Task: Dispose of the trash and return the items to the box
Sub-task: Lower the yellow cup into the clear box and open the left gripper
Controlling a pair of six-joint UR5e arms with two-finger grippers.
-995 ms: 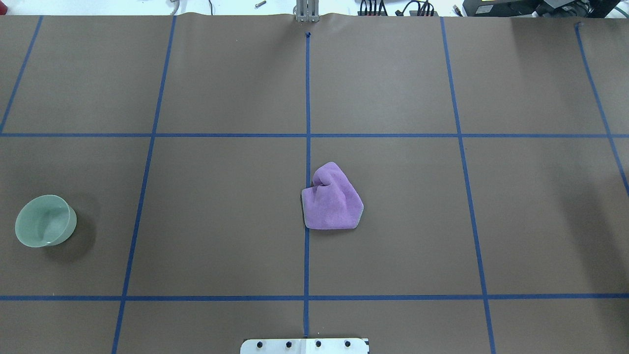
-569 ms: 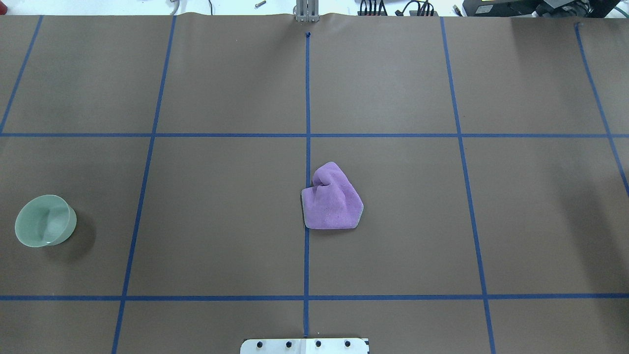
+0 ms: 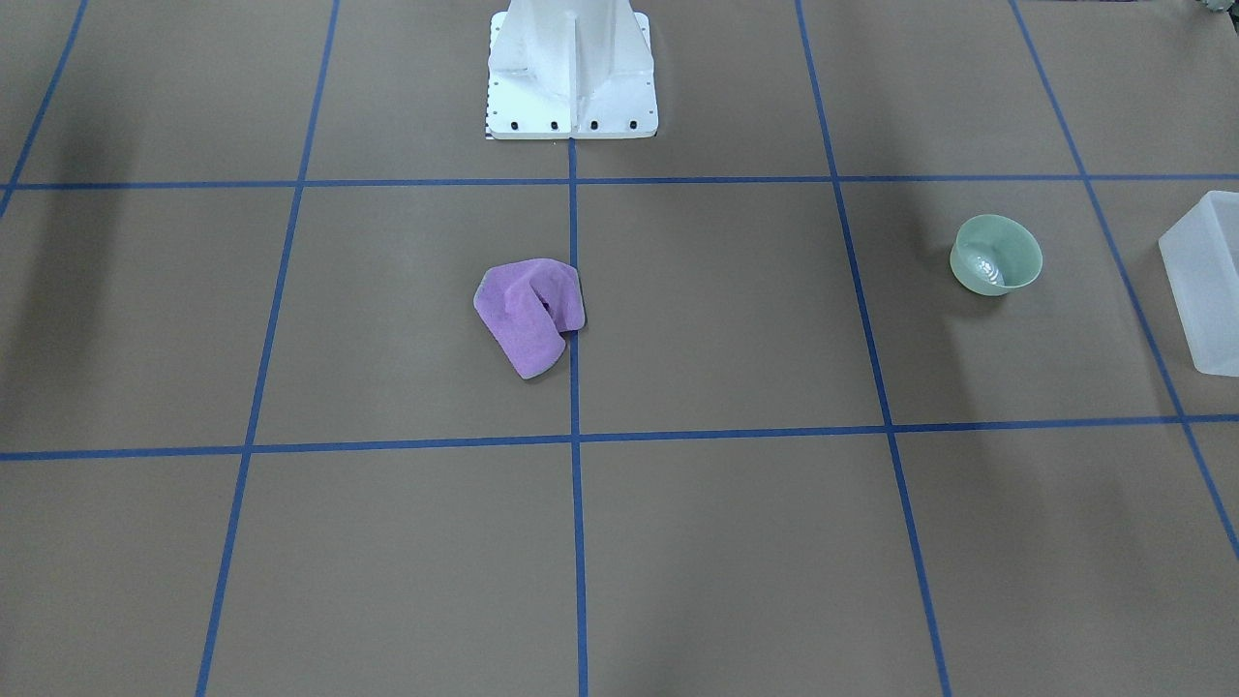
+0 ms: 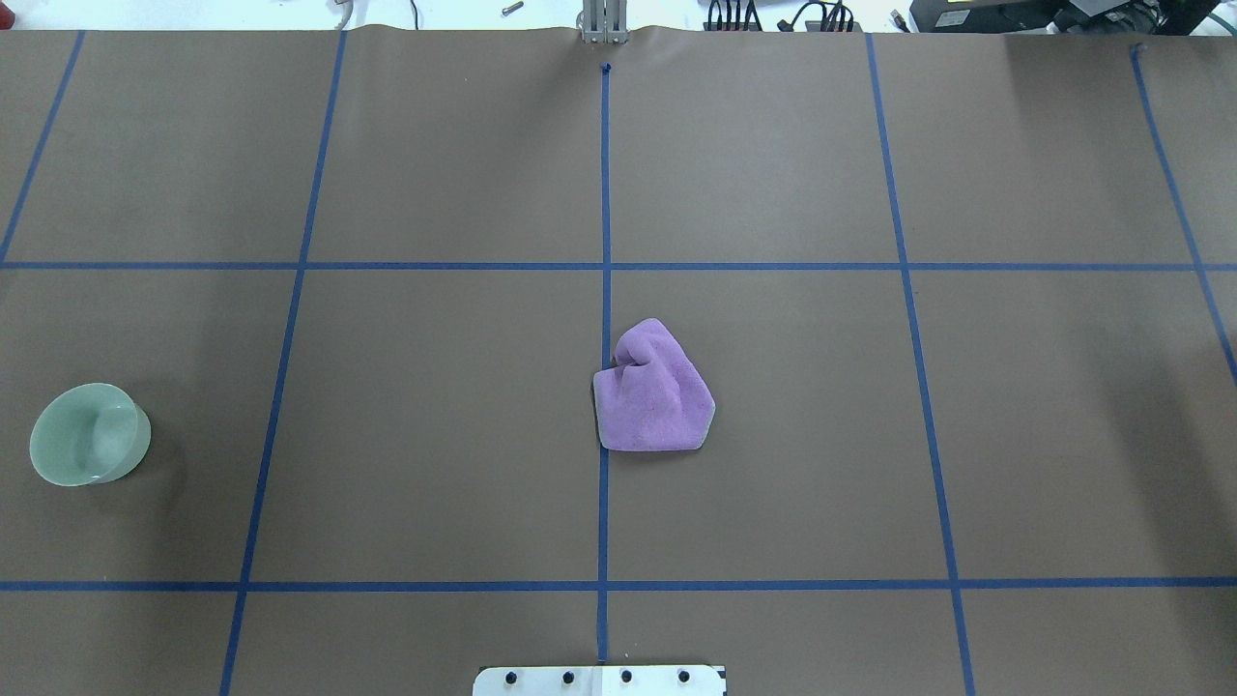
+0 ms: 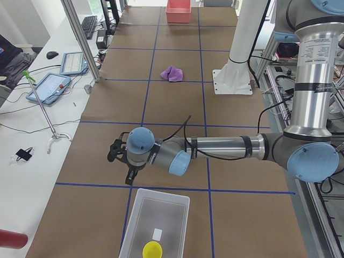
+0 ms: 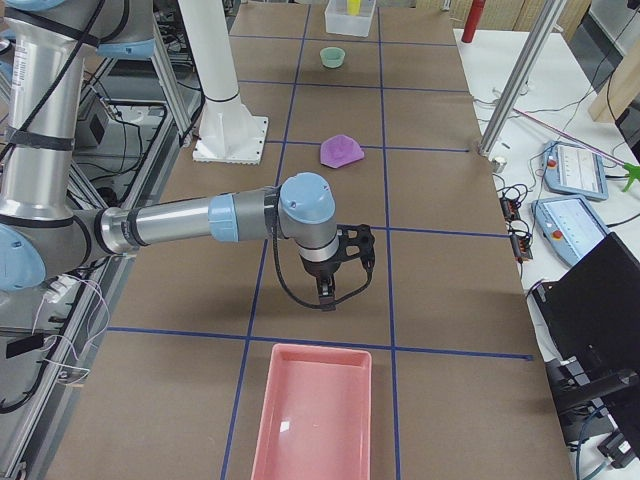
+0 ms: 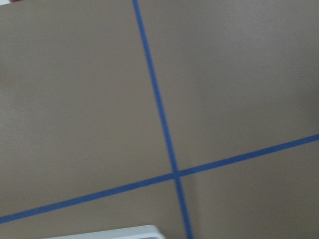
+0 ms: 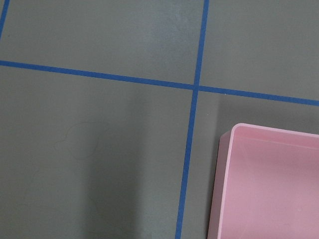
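Brown table (image 4: 435, 435) holds the bowl (image 4: 89, 447) near a cut-off box (image 3: 1205, 300) (left gripper (image 5: 119, 167) and right gripper (image 6: 347, 283): grip unreadable).

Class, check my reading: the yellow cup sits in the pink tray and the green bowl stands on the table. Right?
No. The yellow cup sits in the translucent white box, as the exterior left view shows. The green bowl does stand on the table.
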